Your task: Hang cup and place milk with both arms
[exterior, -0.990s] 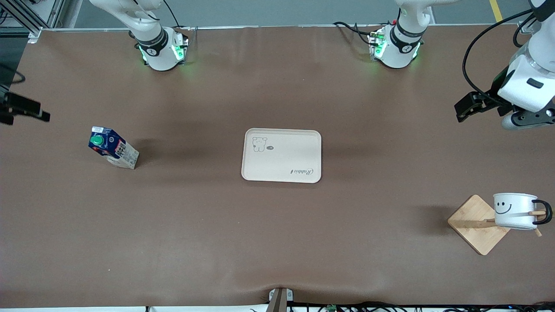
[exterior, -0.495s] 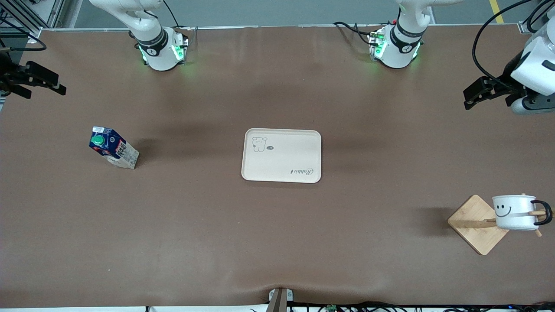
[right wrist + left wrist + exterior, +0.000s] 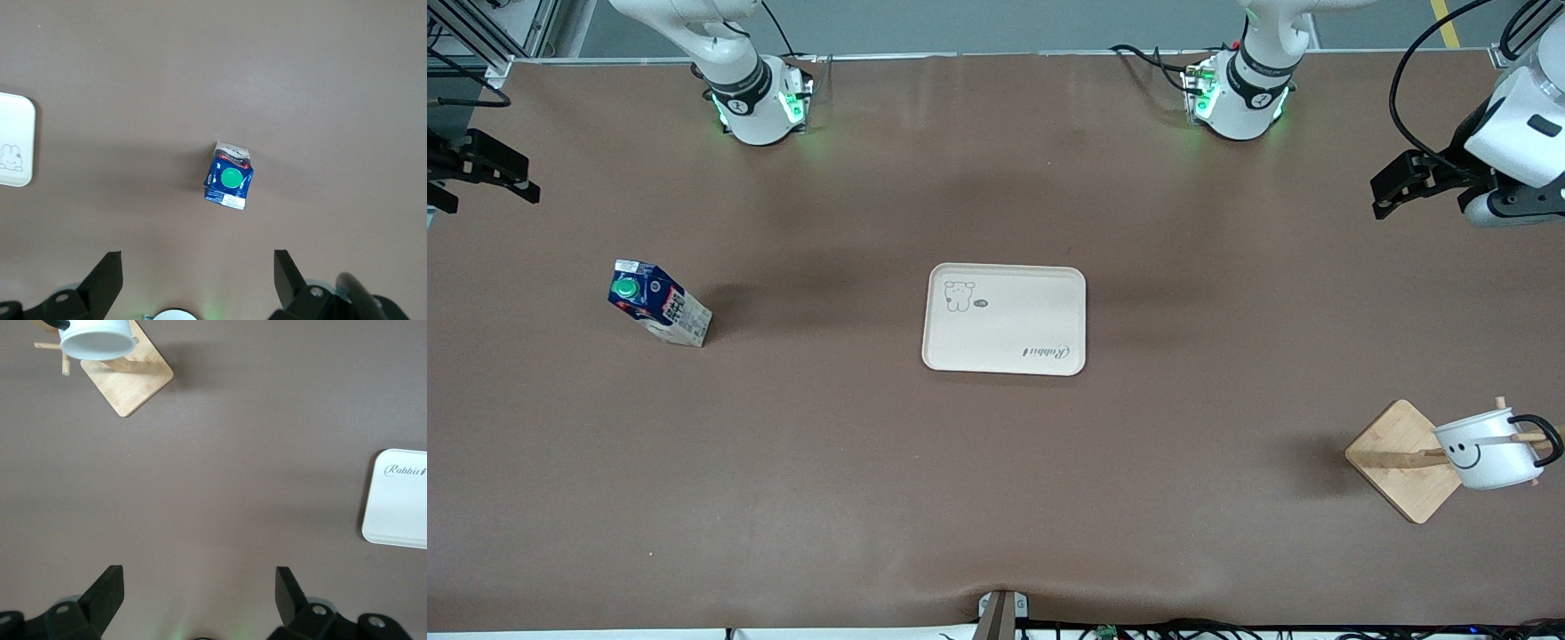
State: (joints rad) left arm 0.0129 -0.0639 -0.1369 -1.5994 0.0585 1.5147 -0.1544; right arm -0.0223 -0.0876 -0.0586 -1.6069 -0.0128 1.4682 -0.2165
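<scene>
The white smiley cup (image 3: pixel 1485 453) hangs tilted by its black handle on a peg of the wooden rack (image 3: pixel 1400 458) at the left arm's end of the table, near the front camera. It also shows in the left wrist view (image 3: pixel 97 337). The blue milk carton (image 3: pixel 660 304) with a green cap stands on the table at the right arm's end, below the right wrist camera (image 3: pixel 229 181). My left gripper (image 3: pixel 1392 187) is open and empty, up over the table well away from the rack (image 3: pixel 199 577). My right gripper (image 3: pixel 520 178) is open and empty above the table's edge (image 3: pixel 198 260).
A cream tray (image 3: pixel 1005 318) with a rabbit drawing lies at the table's middle, between carton and rack. Its edge shows in the left wrist view (image 3: pixel 400 500) and the right wrist view (image 3: pixel 13 147). Both arm bases stand along the edge farthest from the front camera.
The cup has swung from upright to tilted on its peg. Both grippers have drawn back toward the arms' bases, away from the cup and the carton.
</scene>
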